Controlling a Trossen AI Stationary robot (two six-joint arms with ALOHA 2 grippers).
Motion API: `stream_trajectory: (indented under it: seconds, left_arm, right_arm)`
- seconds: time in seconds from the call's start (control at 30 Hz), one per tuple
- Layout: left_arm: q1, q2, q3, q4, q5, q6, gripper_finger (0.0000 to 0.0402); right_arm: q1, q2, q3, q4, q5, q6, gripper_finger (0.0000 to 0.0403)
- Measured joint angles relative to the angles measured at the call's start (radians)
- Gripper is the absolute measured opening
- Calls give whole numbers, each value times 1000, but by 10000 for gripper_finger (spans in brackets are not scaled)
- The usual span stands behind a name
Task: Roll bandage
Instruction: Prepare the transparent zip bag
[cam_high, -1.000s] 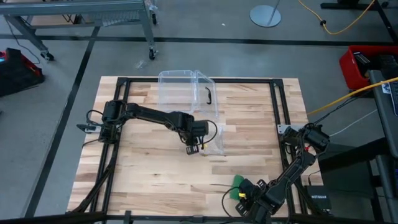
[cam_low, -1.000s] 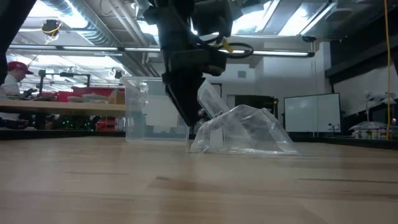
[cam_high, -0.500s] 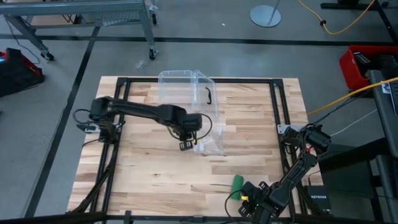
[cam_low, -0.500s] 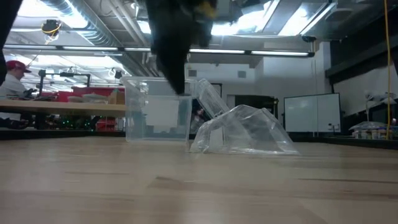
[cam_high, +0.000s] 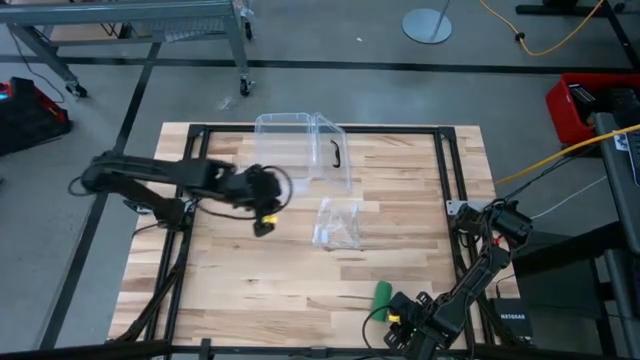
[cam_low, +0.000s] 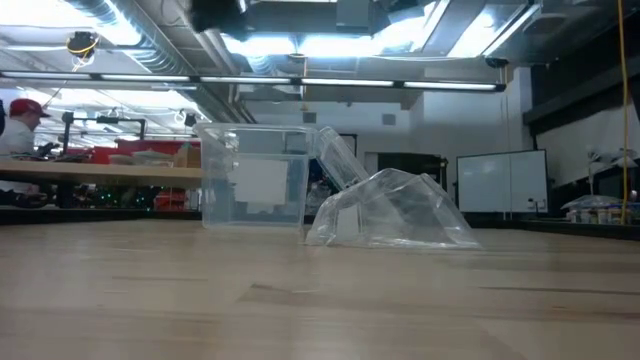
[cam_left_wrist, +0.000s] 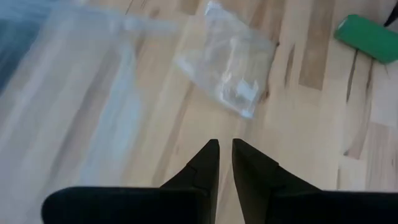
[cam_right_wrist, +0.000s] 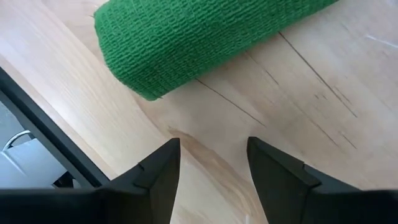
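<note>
The bandage (cam_high: 381, 293) is a small green roll lying on its side on the wooden table near the front edge. It also shows in the right wrist view (cam_right_wrist: 186, 37) and the left wrist view (cam_left_wrist: 371, 37). My right gripper (cam_high: 396, 318) (cam_right_wrist: 211, 146) is open and empty, just to the near side of the roll and not touching it. My left gripper (cam_high: 262, 226) (cam_left_wrist: 224, 144) is shut and empty, raised above the table's left middle, left of the clear plastic wrapper (cam_high: 338, 222).
The crinkly clear wrapper (cam_low: 390, 210) (cam_left_wrist: 227, 59) lies at the table's middle. A clear plastic box (cam_high: 300, 150) (cam_low: 255, 190) with a black handle (cam_high: 336, 153) stands behind it at the far side. A black frame (cam_high: 446, 190) borders the table.
My left gripper has risen from the wrapper's left edge and swung toward the table's left edge, leaving the low view upward. The wrapper has stayed in place. My right gripper has stayed still beside the roll.
</note>
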Motion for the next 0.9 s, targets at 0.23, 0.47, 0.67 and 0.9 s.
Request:
stream_trajectory:
  seconds: [0.23,0.47,0.67,0.9]
  left_arm:
    - [-79,-209,-312,223,-21,-104,38]
    - [-96,-238,-520,515,-21,-235,40]
    - [-95,-174,-597,639,-21,-330,40]
    - [-94,-44,-614,838,-21,-308,40]
  right_arm:
    - [-1,0,0,2,5,-3,191]
    - [-1,-1,0,4,6,-3,191]
    - [-2,-1,0,4,9,-3,191]
    - [-2,-1,0,5,12,-3,191]
